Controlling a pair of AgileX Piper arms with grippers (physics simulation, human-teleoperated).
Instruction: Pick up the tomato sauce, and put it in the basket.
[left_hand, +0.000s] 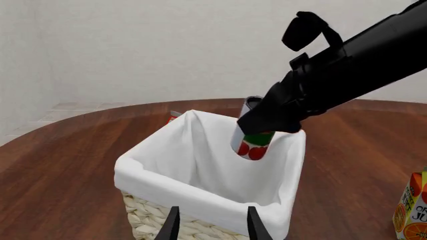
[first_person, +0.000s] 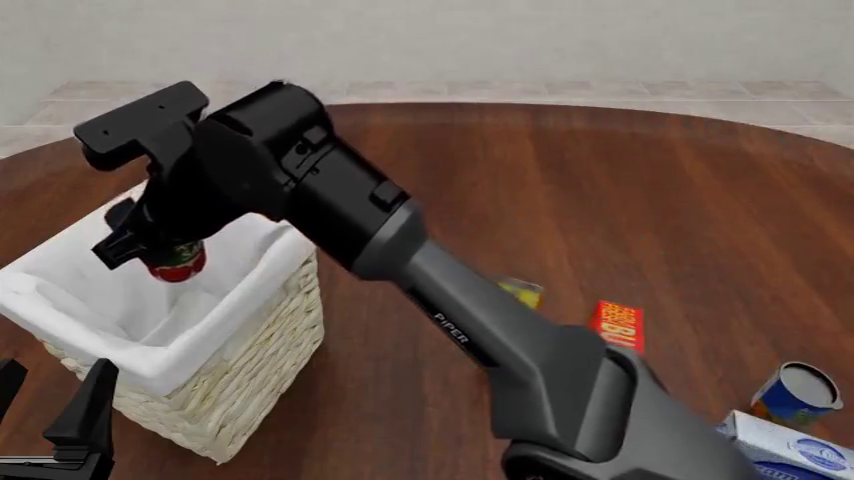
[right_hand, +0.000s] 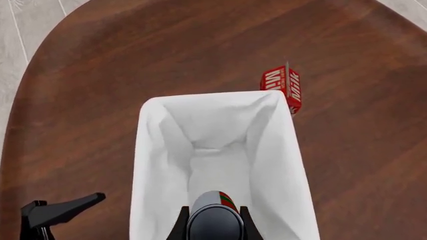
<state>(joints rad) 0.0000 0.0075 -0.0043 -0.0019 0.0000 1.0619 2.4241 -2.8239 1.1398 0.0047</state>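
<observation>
Your right tool (right_hand: 212, 220): pinching the tomato sauce can (left_hand: 254, 145) | can: held over the open basket (left_hand: 200, 200), above its white liner | your left tool (left_hand: 212, 227): fingers spread, near basket

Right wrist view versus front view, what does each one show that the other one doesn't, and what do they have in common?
Only the right wrist view shows the red milk carton lying on the table beyond the basket.

Only the front view shows the blue-and-orange can, the white-and-blue box near it, the flat red packet, and the right arm's full length.

Both show the basket with its white liner, the right gripper closed on the tomato sauce above the basket's opening, and the left gripper open near the basket.
</observation>
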